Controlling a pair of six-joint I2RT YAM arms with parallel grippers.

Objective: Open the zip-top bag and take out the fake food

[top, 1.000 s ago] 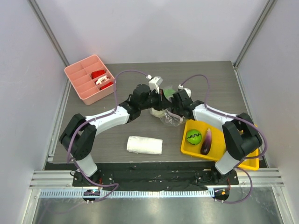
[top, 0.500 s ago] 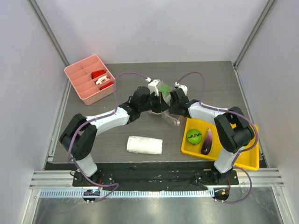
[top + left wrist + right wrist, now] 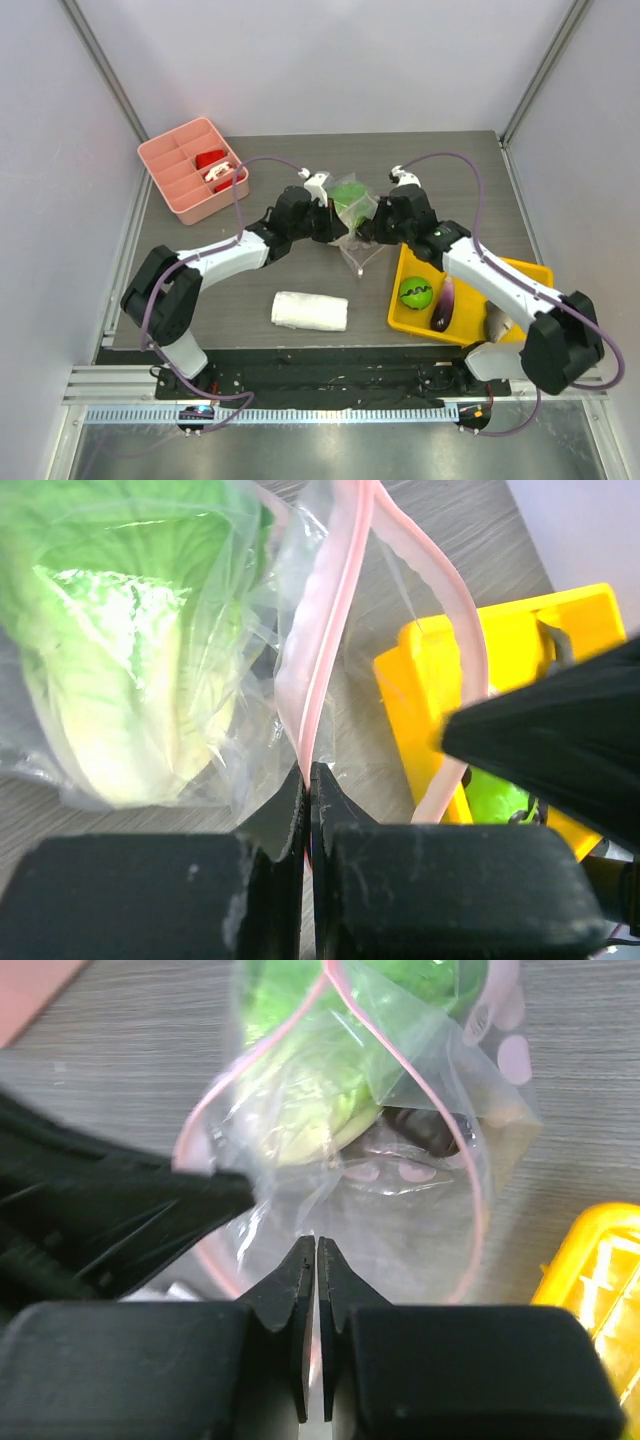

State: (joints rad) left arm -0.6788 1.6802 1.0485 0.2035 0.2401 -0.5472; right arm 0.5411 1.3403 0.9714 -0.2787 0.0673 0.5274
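Observation:
The clear zip-top bag (image 3: 359,248) hangs between both arms above the table's middle. Its pink zip strip (image 3: 470,1170) is parted into a loop. A pale green cabbage (image 3: 348,194) (image 3: 130,660) (image 3: 330,1070), part of the fake food, is inside. My left gripper (image 3: 337,225) (image 3: 308,772) is shut on one side of the pink strip (image 3: 325,650). From the right, my right gripper (image 3: 369,235) (image 3: 317,1243) is above the bag's open mouth, holding nothing, its jaws nearly touching. A striped green ball (image 3: 414,292) and a purple eggplant (image 3: 442,302) lie in the yellow tray (image 3: 410,322).
A pink divided box (image 3: 175,150) with red-white items stands at the back left. A folded white towel (image 3: 310,310) lies near the front edge, left of the yellow tray (image 3: 420,690) (image 3: 600,1250). Grey walls enclose the table on three sides.
The right gripper has risen and closed. The left arm has lowered the bag a little and shifted it to the left. The right arm has swung outward to the right.

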